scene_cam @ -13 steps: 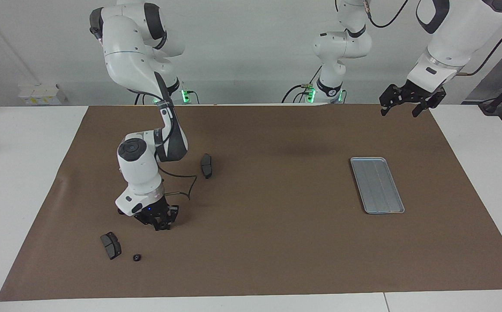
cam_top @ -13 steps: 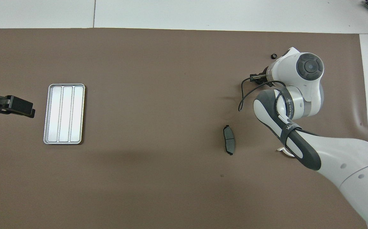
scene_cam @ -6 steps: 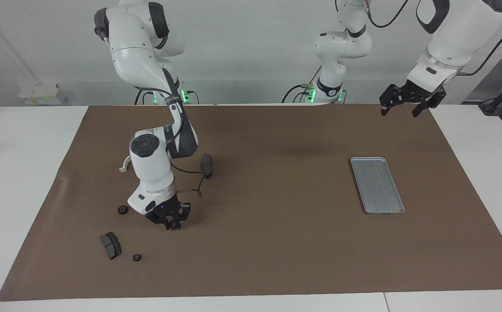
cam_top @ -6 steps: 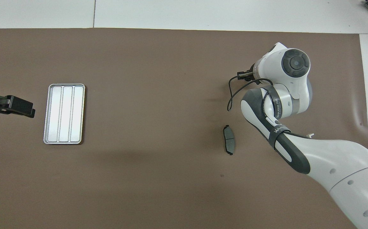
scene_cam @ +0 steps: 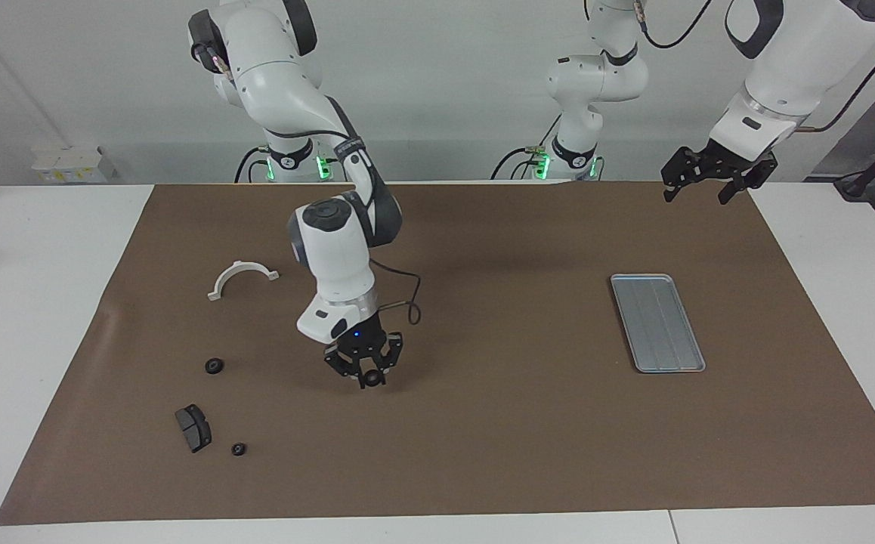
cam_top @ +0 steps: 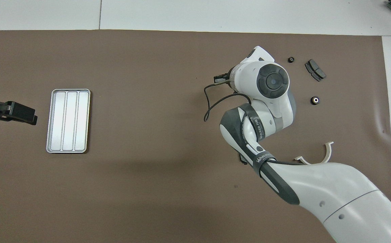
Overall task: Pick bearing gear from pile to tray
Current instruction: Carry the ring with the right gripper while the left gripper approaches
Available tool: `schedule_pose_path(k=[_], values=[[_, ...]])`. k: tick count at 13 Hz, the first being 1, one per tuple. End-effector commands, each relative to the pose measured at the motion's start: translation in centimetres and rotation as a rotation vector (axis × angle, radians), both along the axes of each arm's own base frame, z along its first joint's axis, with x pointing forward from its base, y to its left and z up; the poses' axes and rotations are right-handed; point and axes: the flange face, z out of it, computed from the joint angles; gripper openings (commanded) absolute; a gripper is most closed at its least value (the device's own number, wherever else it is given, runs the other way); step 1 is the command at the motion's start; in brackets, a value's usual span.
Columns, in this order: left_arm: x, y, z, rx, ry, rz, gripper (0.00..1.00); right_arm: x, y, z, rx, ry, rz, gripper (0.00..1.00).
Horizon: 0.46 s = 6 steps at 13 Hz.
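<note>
Since the earlier frame, right claw (scene_cam: 363,375) has travelled toward the tray (scene_cam: 657,323), closed on a black gear (scene_cam: 369,379) above the brown mat (scene_cam: 483,423). Left claw (scene_cam: 717,175) waits, jaws wide, empty. Remaining pile (scene_cam: 211,408) lies at the right arm's end

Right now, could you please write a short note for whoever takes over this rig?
Right tool: up over the bare mat, shut on a small black gear.
Left tool: open, waiting above the mat's edge at its own end.
Tray: no parts in it.
Pile: two gears, two brake pads and a white bracket lie toward the right arm's end.
Done: gear picked.
Left: carry it to the tray and release.
</note>
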Motion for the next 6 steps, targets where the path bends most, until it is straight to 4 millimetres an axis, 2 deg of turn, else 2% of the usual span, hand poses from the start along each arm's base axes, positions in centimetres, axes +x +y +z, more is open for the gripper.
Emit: schedule_pose_path(k=[1, 3, 6], values=[[-0.8, 0.3, 0.4, -0.006, 0.004, 0.010, 1.00, -1.7, 4.8, 1.0, 0.052, -0.088, 0.051, 0.05], [-0.8, 0.3, 0.4, -0.006, 0.004, 0.012, 1.00, -3.6, 8.9, 0.6, 0.072, -0.115, 0.116, 0.06], [-0.8, 0.3, 0.4, -0.006, 0.004, 0.012, 1.00, -6.4, 14.1, -1.3, 0.133, -0.127, 0.139, 0.06]])
